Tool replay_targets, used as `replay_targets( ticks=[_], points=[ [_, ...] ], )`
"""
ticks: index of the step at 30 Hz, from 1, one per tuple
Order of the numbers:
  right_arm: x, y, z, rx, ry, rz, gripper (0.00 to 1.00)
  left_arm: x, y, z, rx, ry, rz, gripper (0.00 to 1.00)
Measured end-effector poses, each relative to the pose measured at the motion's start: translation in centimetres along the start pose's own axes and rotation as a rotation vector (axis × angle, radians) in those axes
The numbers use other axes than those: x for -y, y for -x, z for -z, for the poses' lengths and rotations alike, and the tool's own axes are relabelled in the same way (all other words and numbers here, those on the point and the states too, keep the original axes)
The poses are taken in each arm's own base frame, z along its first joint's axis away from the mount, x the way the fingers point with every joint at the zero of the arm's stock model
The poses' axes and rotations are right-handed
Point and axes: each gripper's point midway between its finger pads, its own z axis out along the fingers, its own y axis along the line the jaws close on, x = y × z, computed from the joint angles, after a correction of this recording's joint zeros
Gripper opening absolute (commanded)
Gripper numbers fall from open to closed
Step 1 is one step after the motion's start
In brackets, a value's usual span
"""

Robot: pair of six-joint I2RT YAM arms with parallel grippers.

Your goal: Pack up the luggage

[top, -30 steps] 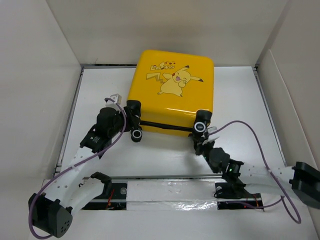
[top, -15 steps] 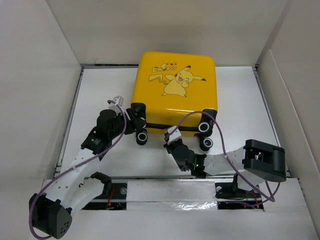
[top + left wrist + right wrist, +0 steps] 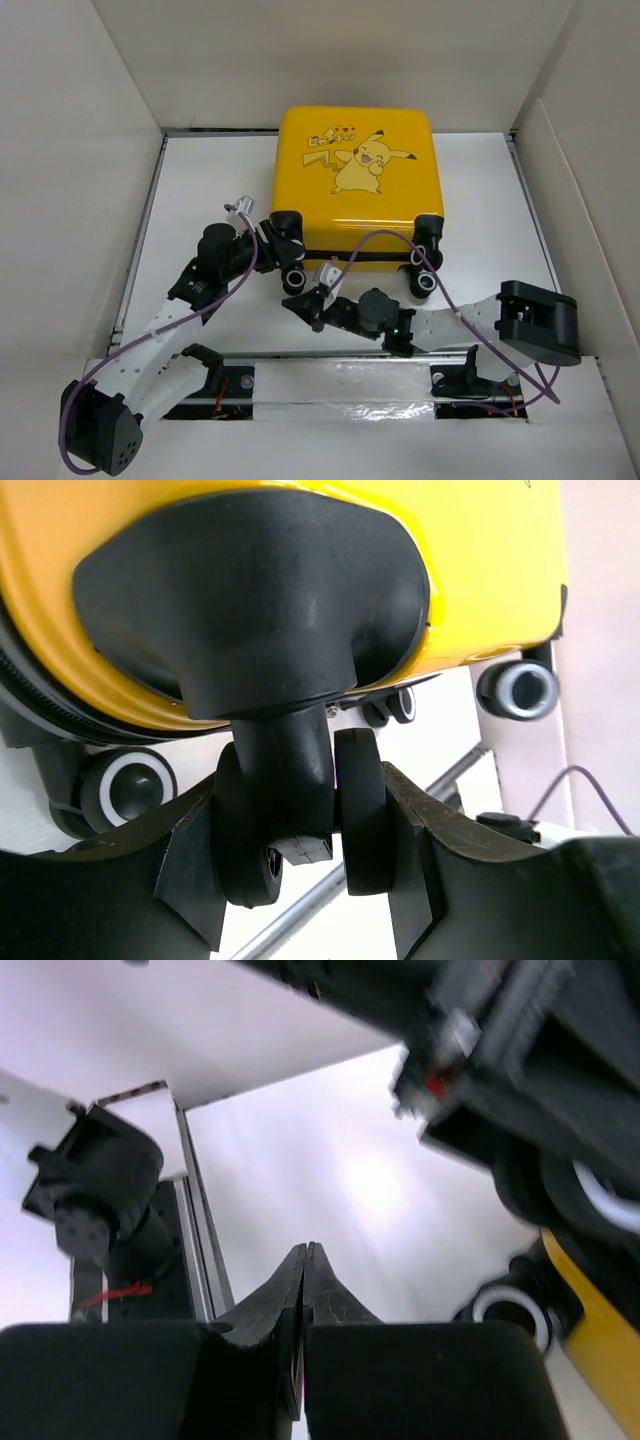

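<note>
The luggage (image 3: 355, 190) lies flat and closed on the white table, Pikachu print up, its black wheels toward the arms. My left gripper (image 3: 280, 237) holds the near-left wheel: in the left wrist view the twin caster wheel (image 3: 300, 810) sits clamped between both fingers (image 3: 190, 870), under the yellow shell (image 3: 480, 580). My right gripper (image 3: 303, 303) is raised above the table in front of the luggage, pointing left. Its jaws (image 3: 305, 1252) are pressed together with nothing between them. A strip of the yellow shell (image 3: 600, 1345) and a wheel (image 3: 510, 1310) show at the right of that view.
White walls (image 3: 80, 180) close in the table on the left, back and right. A metal rail (image 3: 330, 352) runs along the near edge by the arm bases. Purple cables (image 3: 440, 290) loop from both arms, the right one arching over the luggage's near side.
The right arm has swung left, from the near-right wheel to in front of the luggage, jaws staying shut. The luggage and the left gripper holding its wheel have shifted slightly right.
</note>
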Motion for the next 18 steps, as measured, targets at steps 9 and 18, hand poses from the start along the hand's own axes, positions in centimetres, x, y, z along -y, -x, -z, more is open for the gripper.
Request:
replay_targets(
  ticks=[9, 18],
  points=[
    [6.1, 0.4, 7.2, -0.043, -0.255, -0.093, 0.00, 0.6, -0.6, -0.4, -0.041, -0.031, 0.027, 0.00],
    [14.5, -2.8, 12.9, -0.189, -0.557, -0.121, 0.60, 5.9, -6.6, -4.8, -0.099, -0.075, -0.089, 0.00]
  ],
)
